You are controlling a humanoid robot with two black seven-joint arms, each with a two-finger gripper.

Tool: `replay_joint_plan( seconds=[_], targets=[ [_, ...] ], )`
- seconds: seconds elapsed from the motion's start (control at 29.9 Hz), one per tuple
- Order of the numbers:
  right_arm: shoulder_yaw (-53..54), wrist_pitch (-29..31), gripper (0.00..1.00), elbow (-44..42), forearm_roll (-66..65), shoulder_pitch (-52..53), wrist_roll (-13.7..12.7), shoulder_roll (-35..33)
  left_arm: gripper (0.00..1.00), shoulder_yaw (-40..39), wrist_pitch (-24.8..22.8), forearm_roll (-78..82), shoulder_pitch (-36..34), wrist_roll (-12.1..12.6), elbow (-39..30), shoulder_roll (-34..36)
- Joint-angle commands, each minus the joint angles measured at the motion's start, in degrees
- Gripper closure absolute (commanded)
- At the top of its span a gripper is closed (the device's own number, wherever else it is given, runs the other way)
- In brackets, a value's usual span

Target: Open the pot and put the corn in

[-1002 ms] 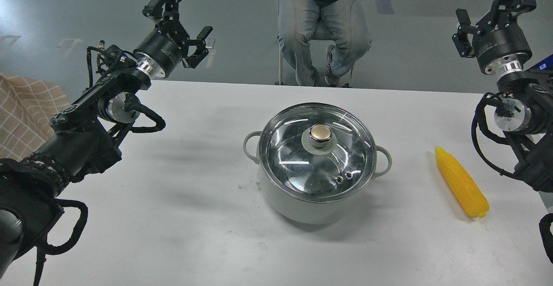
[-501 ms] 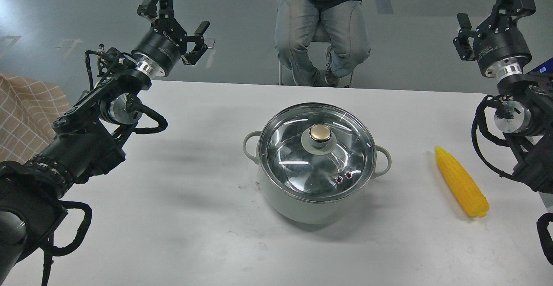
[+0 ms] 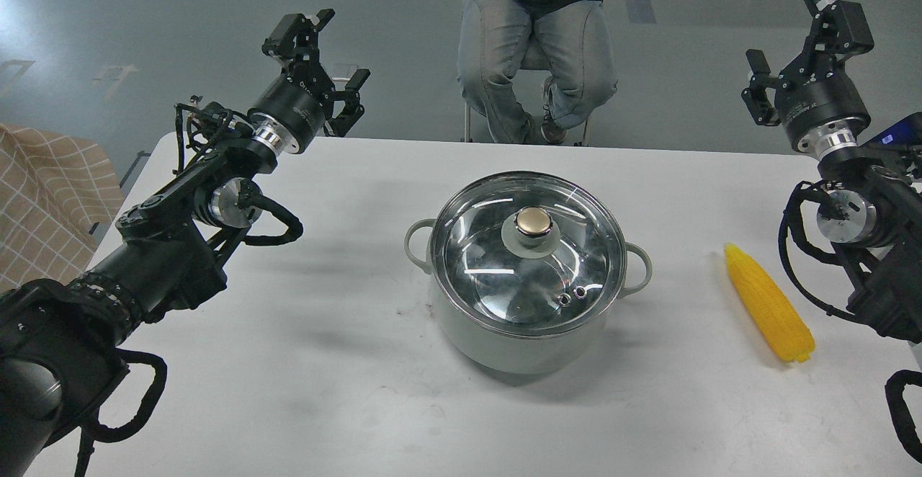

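The pale grey-green pot (image 3: pixel 504 344) stands at the middle of the white table (image 3: pixel 288 362). A glass lid (image 3: pixel 475 261) with a brass-coloured knob (image 3: pixel 534 222) sits closed on it. The yellow corn (image 3: pixel 768 302) lies on the table to the right of the pot. My left gripper (image 3: pixel 328 52) is open and empty, raised over the table's far left edge, well apart from the pot. My right gripper (image 3: pixel 796 45) is open and empty, raised at the far right, above and behind the corn.
A seated person in jeans (image 3: pixel 536 52) is just beyond the table's far edge, behind the pot. A checked beige cloth (image 3: pixel 43 189) lies off the table's left side. The table's right edge runs close to the corn.
My left gripper has moved right and slightly down, toward the table's far edge. My right gripper has shifted a little left and down. Pot, lid and corn have not moved.
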Motion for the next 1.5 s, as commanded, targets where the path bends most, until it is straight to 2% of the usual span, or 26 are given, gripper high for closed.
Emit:
replay_joint_plan(
  seconds=[0.0, 1.3, 1.47],
  targets=[
    [0.1, 0.0, 0.0, 0.2, 0.3, -0.2, 0.0, 0.1, 0.02, -0.1, 0.1, 0.0, 0.1, -0.1, 0.0, 0.0],
    [1.0, -1.9, 0.0, 3.6, 0.7, -0.8, 0.0, 0.7, 0.02, -1.2, 0.1, -0.2, 0.5, -0.2, -5.1, 1.6],
    [0.8, -1.9, 0.0, 3.6, 0.7, -0.9, 0.0, -0.9, 0.03, -0.4, 0.8, 1.8, -0.3, -0.2, -7.6, 5.0]
  ],
)
